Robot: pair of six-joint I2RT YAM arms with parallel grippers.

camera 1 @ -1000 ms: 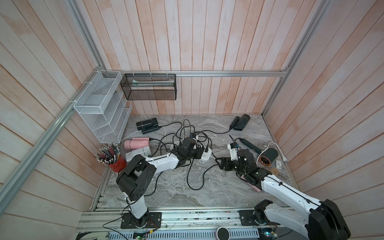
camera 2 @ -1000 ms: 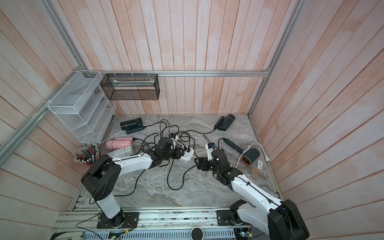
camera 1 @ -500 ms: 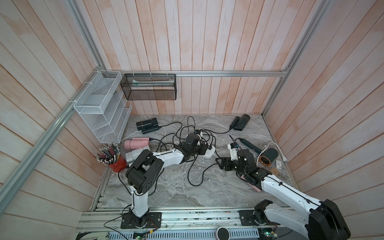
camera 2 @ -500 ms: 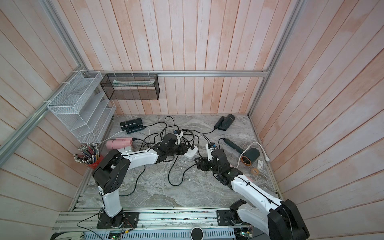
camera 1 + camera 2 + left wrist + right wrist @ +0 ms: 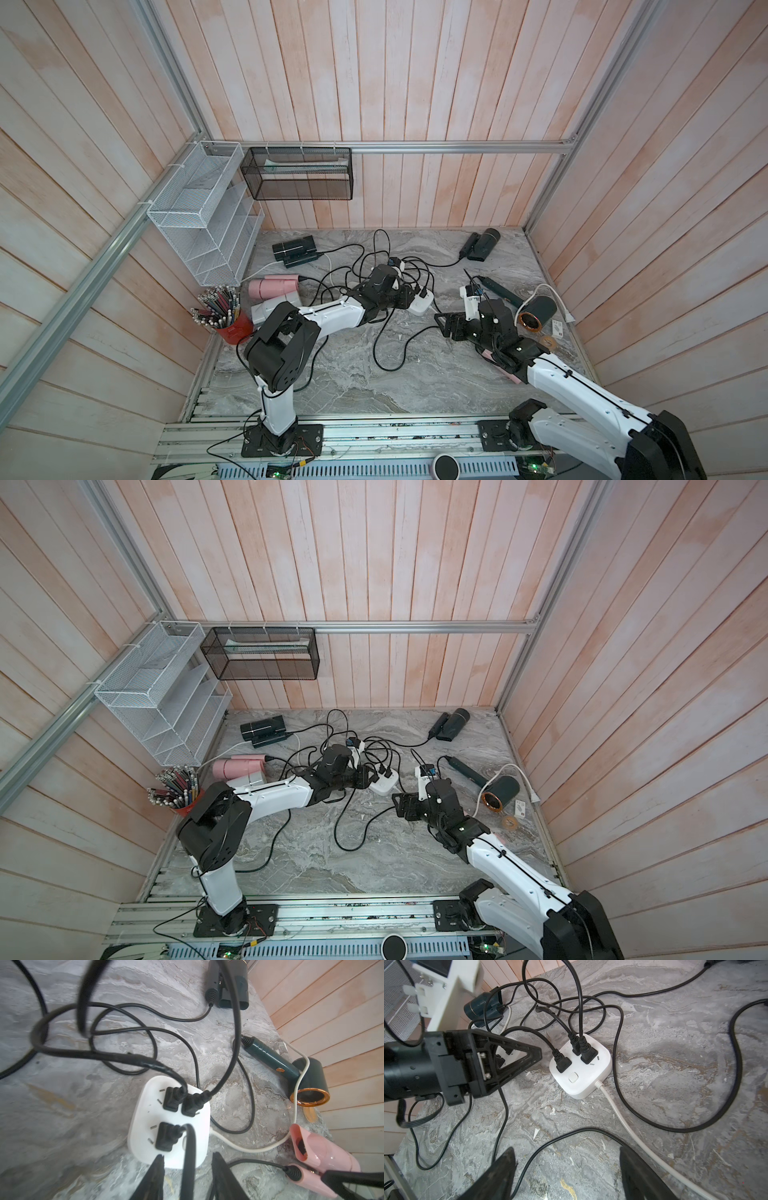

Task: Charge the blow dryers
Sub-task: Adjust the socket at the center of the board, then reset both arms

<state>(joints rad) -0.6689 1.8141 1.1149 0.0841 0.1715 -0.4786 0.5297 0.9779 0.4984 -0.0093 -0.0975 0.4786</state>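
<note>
White square plastic power strip (image 5: 143,1118) carries three black plugs, and the left hand (image 5: 188,1157) straddles the nearest cord.
Its jaws stand part open on either side of the thin black cord (image 5: 189,1147) running from the nearest black plug (image 5: 165,1136), with a gap on each side, so it grips nothing; the right hand (image 5: 568,1159) is spread wide and empty over the grey marble table (image 5: 654,1105). I judge that the plug is seated and releasing it is the step in hand: widen the jaws, then back out low and straight along the cord so no loop snags or tips the strip. Around the strip in a top view the blow dryers lie thus: black dryer (image 5: 293,248) at 10 o'clock, dark dryer (image 5: 484,243) at 1, dark green dryer (image 5: 538,309) at 3, pink dryer (image 5: 272,286) and pale grey dryer (image 5: 270,311) at 9. A second pink dryer (image 5: 328,1153) lies by the right arm near 4.
</note>
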